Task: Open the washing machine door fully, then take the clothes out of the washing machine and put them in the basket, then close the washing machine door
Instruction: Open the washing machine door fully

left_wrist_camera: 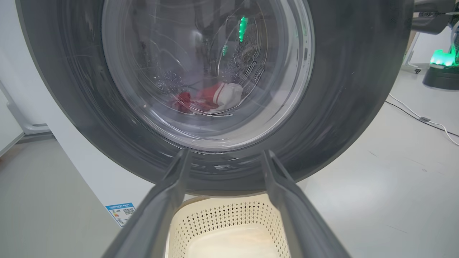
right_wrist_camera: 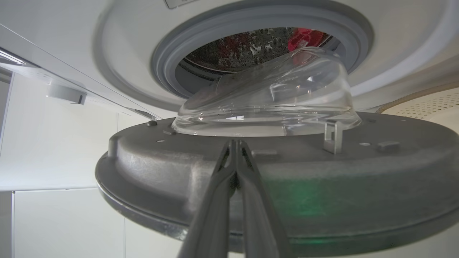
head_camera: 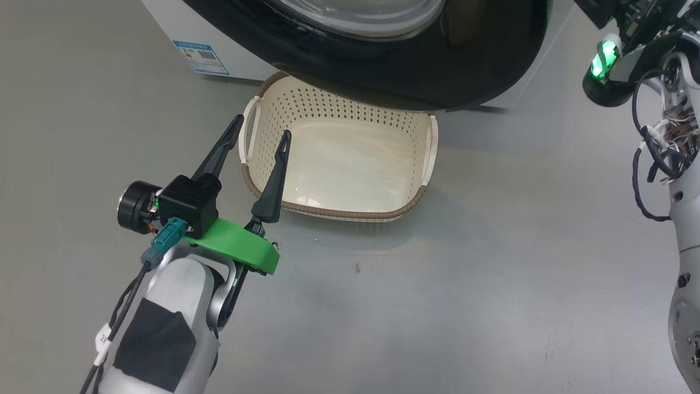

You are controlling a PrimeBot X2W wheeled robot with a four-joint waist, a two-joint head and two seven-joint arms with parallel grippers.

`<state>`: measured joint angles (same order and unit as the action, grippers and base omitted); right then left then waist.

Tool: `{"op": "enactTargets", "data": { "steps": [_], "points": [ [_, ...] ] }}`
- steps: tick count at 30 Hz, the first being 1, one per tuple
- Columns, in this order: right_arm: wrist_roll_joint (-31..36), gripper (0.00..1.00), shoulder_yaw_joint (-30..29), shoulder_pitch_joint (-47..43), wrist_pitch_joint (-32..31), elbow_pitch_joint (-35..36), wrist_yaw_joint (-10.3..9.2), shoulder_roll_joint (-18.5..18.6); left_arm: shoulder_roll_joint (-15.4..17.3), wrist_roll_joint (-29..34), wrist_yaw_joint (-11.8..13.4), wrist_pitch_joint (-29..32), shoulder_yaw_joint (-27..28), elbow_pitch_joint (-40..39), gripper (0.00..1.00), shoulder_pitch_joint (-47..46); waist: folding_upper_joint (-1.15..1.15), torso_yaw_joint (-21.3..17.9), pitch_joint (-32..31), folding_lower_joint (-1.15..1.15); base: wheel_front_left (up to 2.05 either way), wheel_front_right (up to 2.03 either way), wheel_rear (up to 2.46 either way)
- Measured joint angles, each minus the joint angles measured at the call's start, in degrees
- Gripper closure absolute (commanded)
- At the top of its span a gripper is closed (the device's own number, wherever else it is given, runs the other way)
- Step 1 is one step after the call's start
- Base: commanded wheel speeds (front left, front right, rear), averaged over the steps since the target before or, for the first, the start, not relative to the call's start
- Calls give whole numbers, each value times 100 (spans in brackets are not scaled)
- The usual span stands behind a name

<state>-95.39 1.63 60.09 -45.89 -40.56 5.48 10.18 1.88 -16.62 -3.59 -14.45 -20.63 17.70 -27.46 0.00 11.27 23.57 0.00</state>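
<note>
The washing machine door [head_camera: 437, 71] stands partly swung out from the white washing machine [head_camera: 235, 60]. Its black rim overhangs the far edge of the cream basket [head_camera: 350, 210], which has nothing in it. My left gripper [head_camera: 262, 126] hangs open over the basket's left handle, holding nothing. In the left wrist view its fingers [left_wrist_camera: 225, 152] point at the door's outer face [left_wrist_camera: 358, 89]. Red and white clothes [left_wrist_camera: 215, 98] show through the glass. My right gripper [right_wrist_camera: 235, 141] is shut, its tips at the door's grey inner side [right_wrist_camera: 179, 172] below the glass bowl. Red clothes [right_wrist_camera: 304, 36] lie in the drum.
My right forearm [head_camera: 678, 137], with loose cables and a green light [head_camera: 601, 60], stands at the right beside the door's edge. A white cable [left_wrist_camera: 423, 118] runs over the grey floor right of the machine. White cabinet panels [right_wrist_camera: 64, 215] stand next to the washer.
</note>
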Motion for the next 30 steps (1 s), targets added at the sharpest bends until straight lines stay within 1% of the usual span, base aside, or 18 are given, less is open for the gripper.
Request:
{"op": "enactTargets", "data": {
  "steps": [12, 15, 30],
  "points": [
    [-45, 100, 100, -512, -177, -7, 53, -221, 0, 0, -24, 0, 20, 160, 0, 229, 0, 55, -419, 0, 0, 0, 0],
    [-58, 100, 134, -652, -236, -1, 97, -254, 0, -1, -24, 0, 22, 199, 0, 294, 0, 81, -520, 0, 0, 0, 0],
    [-152, 100, 357, -1379, -535, 121, 146, -469, 1, -14, -33, 0, 35, 390, 0, 614, 0, 251, -1016, 0, 0, 0, 0]
  ]
}}
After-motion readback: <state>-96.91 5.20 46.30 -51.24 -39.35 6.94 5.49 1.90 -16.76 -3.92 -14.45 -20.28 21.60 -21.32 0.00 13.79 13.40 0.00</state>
